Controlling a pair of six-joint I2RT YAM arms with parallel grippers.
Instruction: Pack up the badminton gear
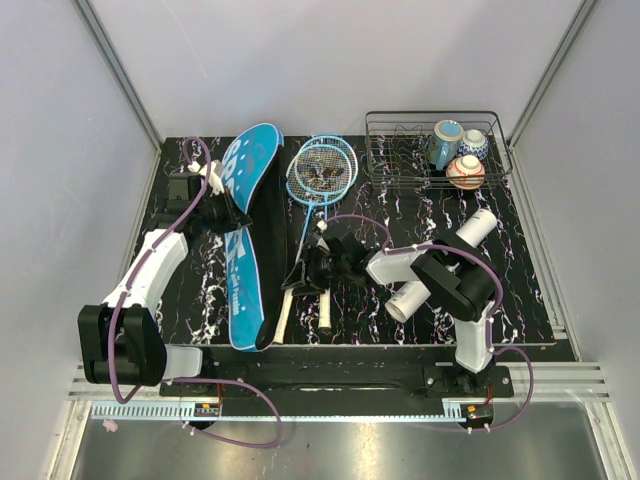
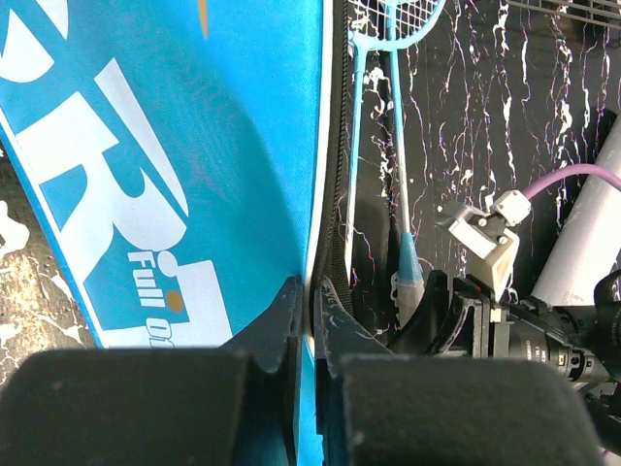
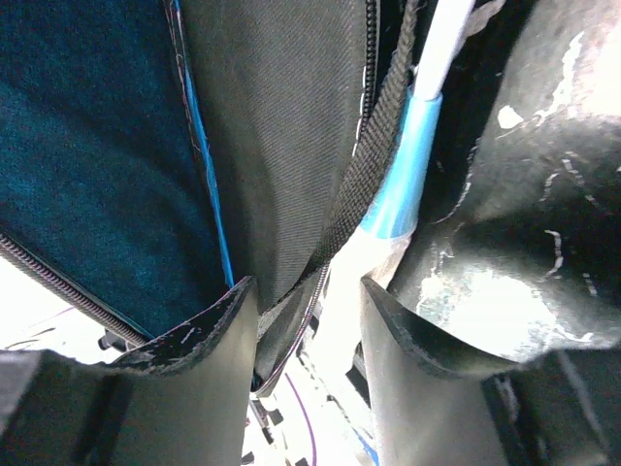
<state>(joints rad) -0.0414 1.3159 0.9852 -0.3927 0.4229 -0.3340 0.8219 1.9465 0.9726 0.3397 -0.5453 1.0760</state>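
Note:
The teal racket bag (image 1: 240,270) lies lengthwise on the left half of the table. My left gripper (image 1: 228,215) is shut on its right edge, seen in the left wrist view (image 2: 312,320) with the bag (image 2: 194,146) beside it. Two blue-framed rackets (image 1: 322,170) lie stacked right of the bag. My right gripper (image 1: 318,268) is open at the white handles. In the right wrist view (image 3: 309,311) its fingers straddle the bag's black flap (image 3: 291,146) and a racket handle (image 3: 398,194). The white tube (image 1: 478,228) lies partly under the right arm.
A black wire rack (image 1: 400,125) with three ceramic cups (image 1: 447,140) stands at the back right. The dark marbled table (image 1: 520,290) ends at metal rails in front, and grey walls close in the sides and back.

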